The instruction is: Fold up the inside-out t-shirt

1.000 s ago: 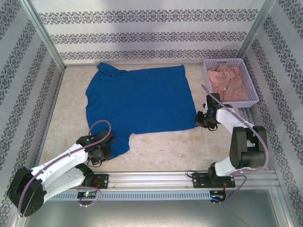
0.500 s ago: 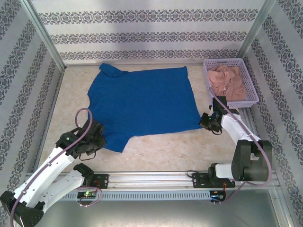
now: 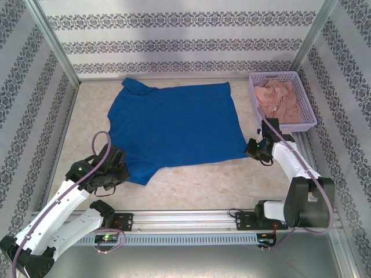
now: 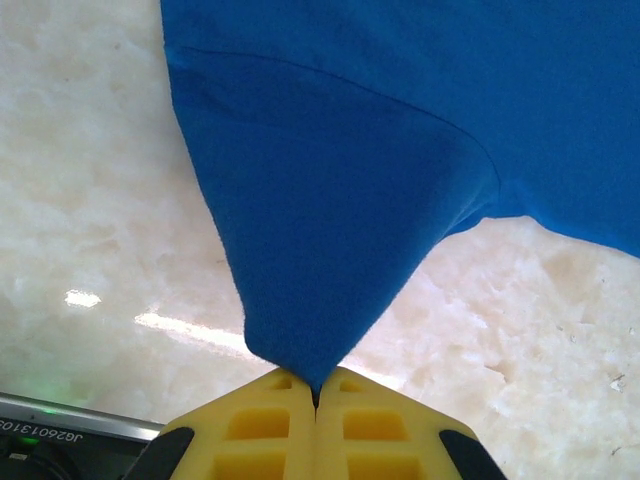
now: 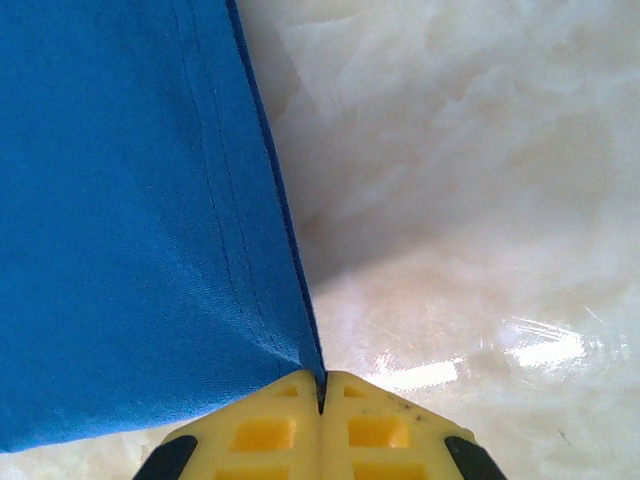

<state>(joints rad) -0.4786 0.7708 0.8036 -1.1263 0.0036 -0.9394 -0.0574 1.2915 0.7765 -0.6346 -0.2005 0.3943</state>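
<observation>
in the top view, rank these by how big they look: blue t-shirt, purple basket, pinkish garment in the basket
1. blue t-shirt, spread flat, clearly largest
2. purple basket
3. pinkish garment, bunched inside the basket, so smaller than it

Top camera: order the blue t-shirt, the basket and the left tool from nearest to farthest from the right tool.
1. The t-shirt: its near right corner is pinched in the shut right tool.
2. The basket: just beyond that tool, at the far right.
3. The left tool: across at the near left, shut on the t-shirt's sleeve.
</observation>
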